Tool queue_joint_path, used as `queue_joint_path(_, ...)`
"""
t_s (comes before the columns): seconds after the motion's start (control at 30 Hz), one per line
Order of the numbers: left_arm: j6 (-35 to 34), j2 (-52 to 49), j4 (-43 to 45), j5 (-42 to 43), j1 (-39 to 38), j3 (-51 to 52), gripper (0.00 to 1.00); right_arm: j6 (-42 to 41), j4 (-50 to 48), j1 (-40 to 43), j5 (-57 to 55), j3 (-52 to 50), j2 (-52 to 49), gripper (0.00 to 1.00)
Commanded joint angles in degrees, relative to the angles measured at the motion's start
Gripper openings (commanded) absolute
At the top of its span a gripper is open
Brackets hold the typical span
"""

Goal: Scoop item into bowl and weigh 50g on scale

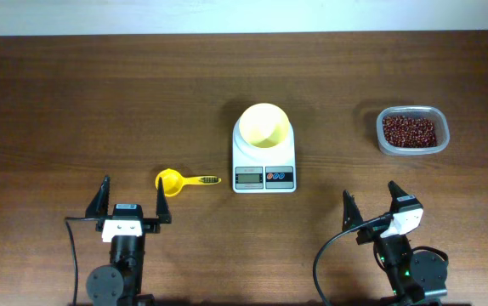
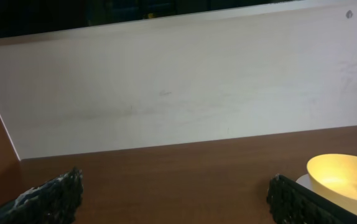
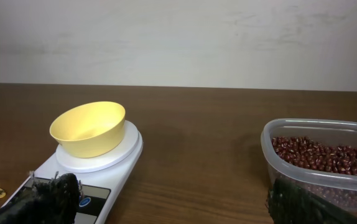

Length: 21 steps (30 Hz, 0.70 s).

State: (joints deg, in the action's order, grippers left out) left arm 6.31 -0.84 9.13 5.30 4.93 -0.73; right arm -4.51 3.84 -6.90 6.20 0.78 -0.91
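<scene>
1. The pale yellow bowl (image 1: pixel 264 126) sat on the back part of the white scale (image 1: pixel 264 177), near the middle of the wooden table (image 1: pixel 99 102). The scale's display and its red and blue buttons faced the arms.
2. The red-brown beans (image 1: pixel 410 130) lay heaped in a clear plastic tub (image 1: pixel 381 132), well apart from the scale on its right.
3. A small yellow scoop (image 1: pixel 176 181) lay on the table just left of the scale, cup end to the left and handle pointing toward the scale.
4. The left gripper (image 1: pixel 133 189) hung by the near edge, close to the scoop but not touching it, with its fingers spread wide and holding nothing.
5. The right gripper (image 1: pixel 370 194) hovered at the near right, nearer than both scale and tub, likewise spread wide with nothing in it.
</scene>
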Motion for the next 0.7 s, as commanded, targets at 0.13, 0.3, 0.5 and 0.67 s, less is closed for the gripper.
queue_joint_path(0.13,-0.7,0.5,0.3,-0.7,-0.2,0.1,0.99,-0.2,0.2,0.1,-0.5,-0.5,0.4,0.99)
queue_joint_path(0.3,-0.7,0.5,0.3,-0.6,-0.2,0.1,0.99,-0.2,0.2,0.1,-0.5,-0.5,0.4,0.99)
queue_joint_path(0.5,-0.7,0.5,1.0,-0.6,-0.2,0.1,0.99,-0.2,0.2,0.1,-0.5,-0.5,0.4,0.99)
queue_joint_path(0.67,-0.7,0.5,1.9,-0.7,-0.2,0.1,0.99,-0.2,0.2,0.1,-0.5,-0.5,0.4,0.99)
